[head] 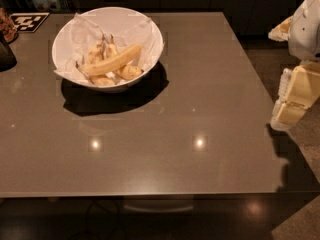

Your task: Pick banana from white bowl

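Note:
The white bowl (67, 36), lined with crumpled white paper, stands at the back left of the brown table. The long pale-yellow banana (112, 60) lies across the top of several shorter, stubbier bananas (129, 72) inside it. My gripper (286, 113) hangs at the right edge of the view, beyond the table's right side and far from the bowl. It holds nothing that I can see.
The brown glossy table (200, 99) reaches from the bowl to the front edge. A black-and-white marker tag (29, 21) lies at the back left corner, and a dark object (6, 54) stands at the left edge. My white arm (306, 26) rises at the right.

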